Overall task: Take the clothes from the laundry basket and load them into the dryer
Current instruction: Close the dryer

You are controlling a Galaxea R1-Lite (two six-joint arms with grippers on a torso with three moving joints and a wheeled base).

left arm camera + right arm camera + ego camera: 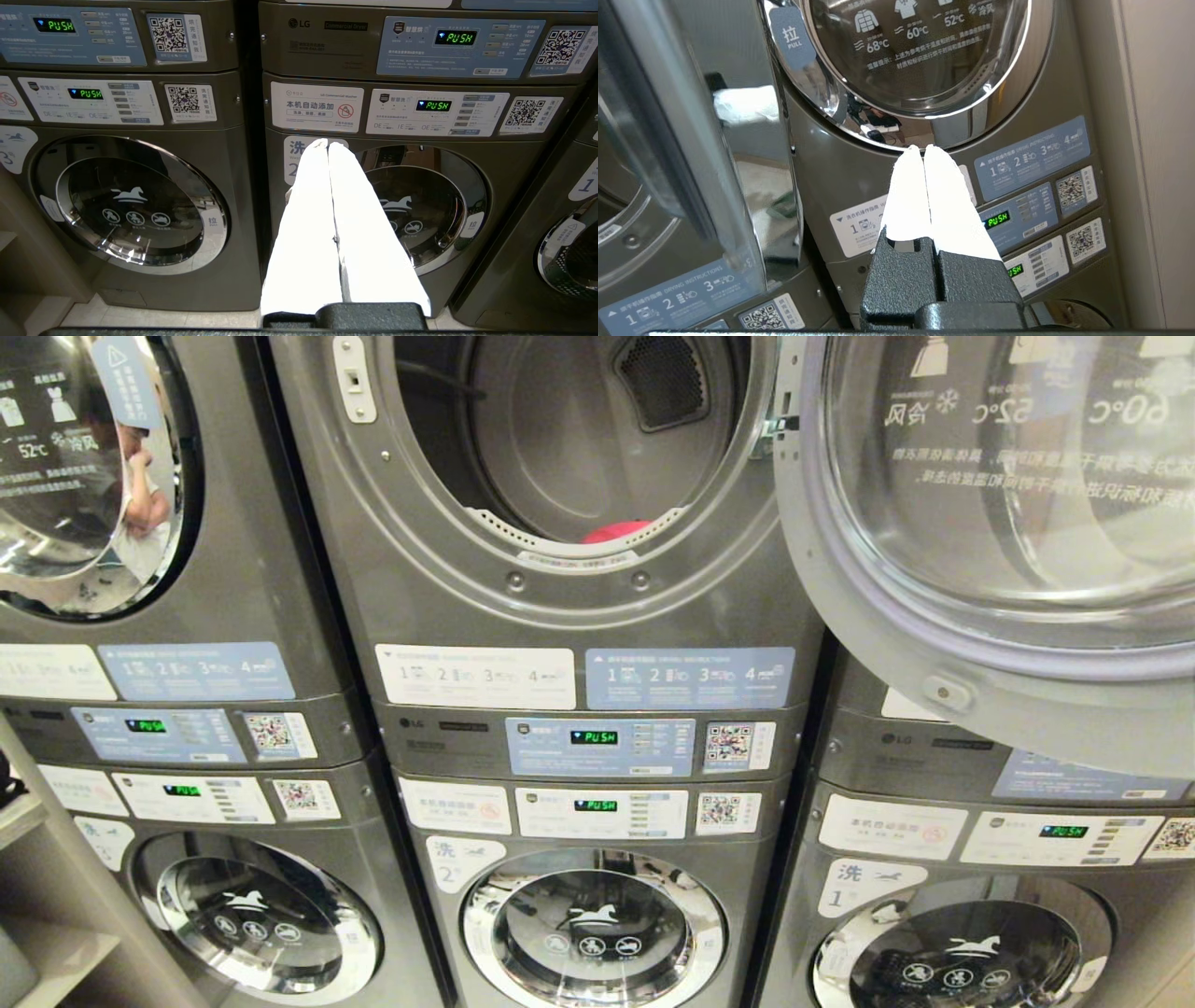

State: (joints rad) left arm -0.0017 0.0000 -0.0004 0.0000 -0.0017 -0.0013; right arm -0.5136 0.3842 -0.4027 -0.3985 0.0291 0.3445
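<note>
The middle dryer (560, 607) stands open, its grey drum (551, 448) showing. A red piece of clothing (614, 531) lies just inside the lower lip of the opening. The laundry basket is out of view. Neither arm shows in the head view. My left gripper (328, 145) is shut and empty, its white fingers (303, 224) pressed together, pointing at the lower washer numbered 2 (420, 205). My right gripper (923, 148) is also shut with nothing in it, held before the closed dryer (920, 56) to the right of the open one.
The open dryer's glass door (934, 644) swings out to the right and covers much of the neighbouring machine; its edge (691, 186) is close beside my right gripper. Washers (593, 924) sit below the dryers. A beige wall (1157, 140) bounds the far right.
</note>
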